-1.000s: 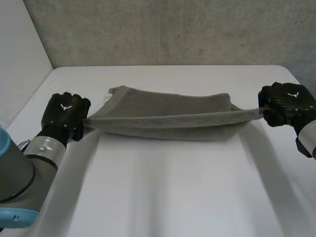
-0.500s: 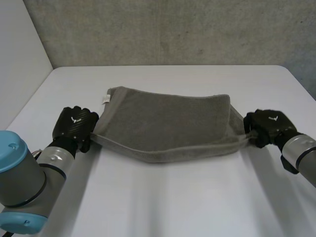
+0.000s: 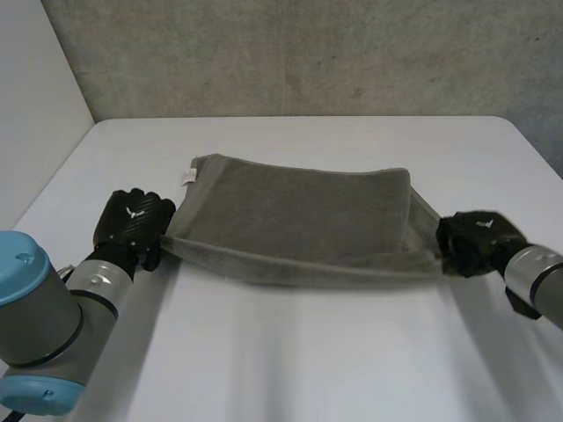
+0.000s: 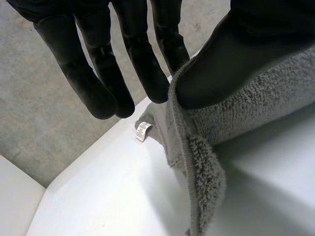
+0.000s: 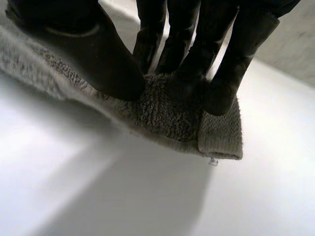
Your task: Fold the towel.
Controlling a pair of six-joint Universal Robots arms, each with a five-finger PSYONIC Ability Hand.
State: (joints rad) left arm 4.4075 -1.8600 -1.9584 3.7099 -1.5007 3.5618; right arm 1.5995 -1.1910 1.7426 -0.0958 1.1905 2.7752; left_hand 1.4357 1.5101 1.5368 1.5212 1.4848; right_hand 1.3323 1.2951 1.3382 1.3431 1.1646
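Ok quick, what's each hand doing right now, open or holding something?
Left hand: shut on the towel, at a near corner.
Right hand: shut on the other near corner.

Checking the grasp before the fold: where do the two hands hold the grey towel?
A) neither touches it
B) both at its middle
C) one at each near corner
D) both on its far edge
C: the left hand pinches the grey towel at its near left corner, and the right hand pinches its near right corner.
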